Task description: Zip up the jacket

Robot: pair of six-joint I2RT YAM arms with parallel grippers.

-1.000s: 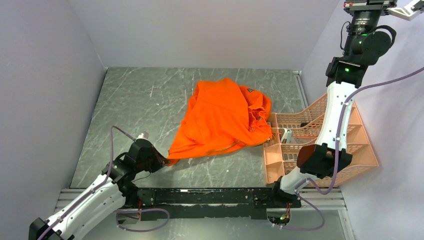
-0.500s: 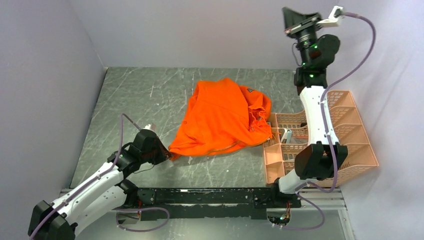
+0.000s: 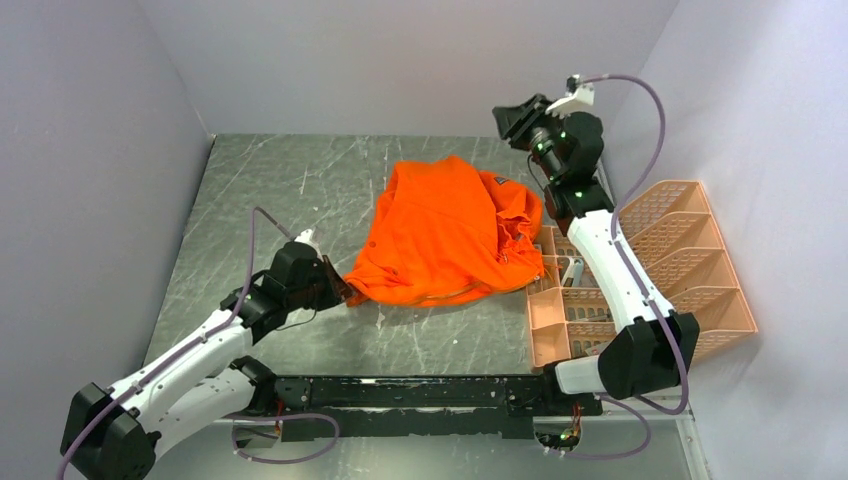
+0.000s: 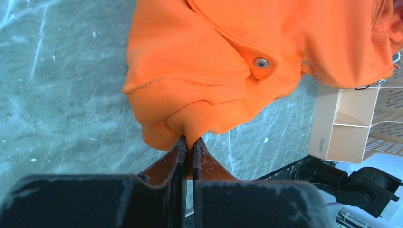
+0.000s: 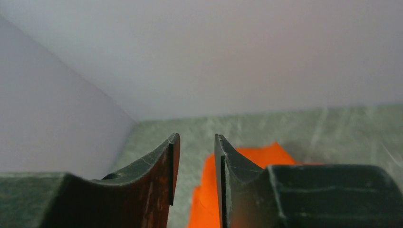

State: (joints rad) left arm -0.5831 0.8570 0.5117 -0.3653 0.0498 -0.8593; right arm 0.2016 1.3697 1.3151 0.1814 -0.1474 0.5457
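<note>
jacket [image 3: 445, 235] lies crumpled at centre of table [image 3: 290, 180], right edge against peach rack [image 3: 690, 290]. left gripper [image 4: 188, 147] pressed together, pinching lower-left hem corner; over last second it nudged that corner up and right. right gripper [image 5: 196, 142] has swung down from upper-right corner of frame and hovers above jacket's upper right, jaws now slightly spread, empty. likely going for second hold; zipping not yet begun.
</note>
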